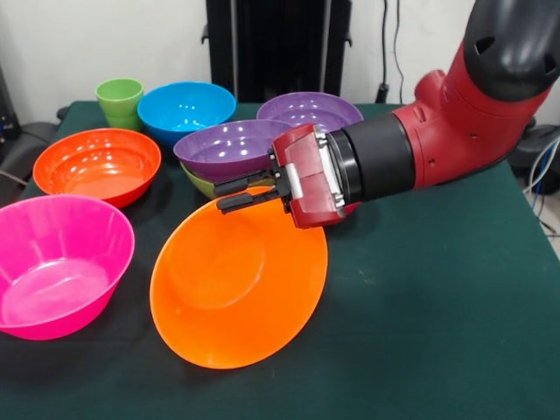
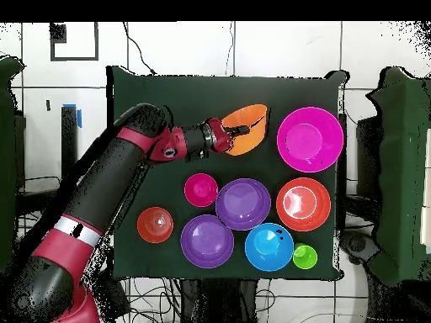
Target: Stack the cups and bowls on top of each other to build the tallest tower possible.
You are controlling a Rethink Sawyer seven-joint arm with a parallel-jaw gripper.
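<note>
Dark green cloth over the counter (image 1: 437, 332), white wall and black pedestal column behind, cables at the edges; overhead, tiled floor around.

Arm reaching horizontally across the counter, tool (image 1: 232, 192) pointing sideways, long axis roughly parallel to the surface. Tool clenched on the rim of the large orange bowl (image 1: 236, 289), one finger above the rim and one inside. Bowl tilted steeply, lifted edge at the tool, opposite edge low toward the cloth; contact there not clear.

Tower (image 1: 229, 150): purple bowl seated in a lime-green bowl (image 1: 198, 181), only a sliver of green showing beneath. Located directly behind the tool in the front view, just beside the held rim. In the overhead view, shown as the purple disc (image 2: 243, 203) toward the base side of the tool, with the small magenta bowl (image 2: 200, 189) beside it.

Critical relation: tower near and just behind the tool; held bowl hanging away from it. Next move judged to require lifting, levelling, then a short carry over the tower.

Remaining items: pink bowl (image 1: 57, 262) beside the held bowl, red-orange bowl (image 1: 98, 164), blue bowl (image 1: 185, 109), second purple bowl (image 1: 311, 110), green cup (image 1: 120, 101) at the far corner, small orange bowl (image 2: 155, 225) overhead only.

Risk: wide bowl on a narrower stack, likely unstable.
</note>
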